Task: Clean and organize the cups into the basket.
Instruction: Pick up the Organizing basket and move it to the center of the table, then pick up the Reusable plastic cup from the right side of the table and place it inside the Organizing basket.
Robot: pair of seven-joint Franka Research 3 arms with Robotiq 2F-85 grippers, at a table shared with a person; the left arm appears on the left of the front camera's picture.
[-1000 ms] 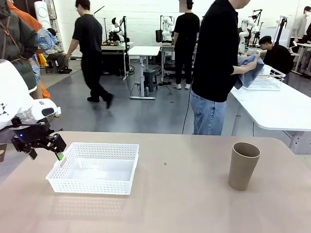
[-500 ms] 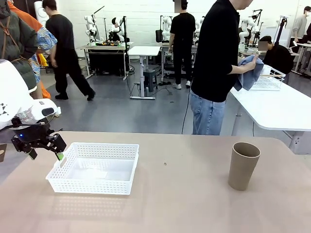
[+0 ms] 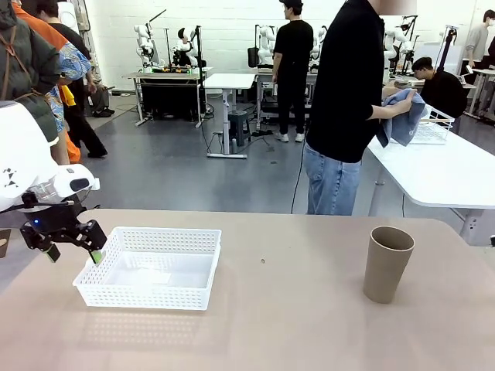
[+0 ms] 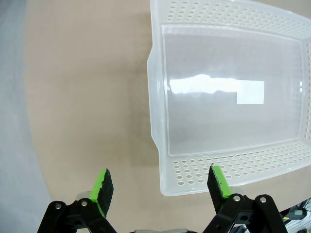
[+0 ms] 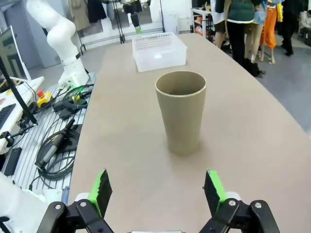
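We see left gripper (image 3: pixel 74 254) spread wide, empty, at 9 o'clock of the basket (image 3: pixel 147 292); right gripper (image 5: pixel 158 190) likewise released, brown cup (image 5: pixel 181 114) upright at its 12 o'clock.

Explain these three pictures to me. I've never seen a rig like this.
Two robot arms stand at a table. The wide picture looks across it from between the arms: the left arm hangs beside an empty white basket, and a brown cup stands upright at the right. The other two come from cameras on the wrists, looking along each arm's green-tipped jaws. The left jaws hover open over the basket's edge; the right jaws stand open facing the cup. Nothing is held.
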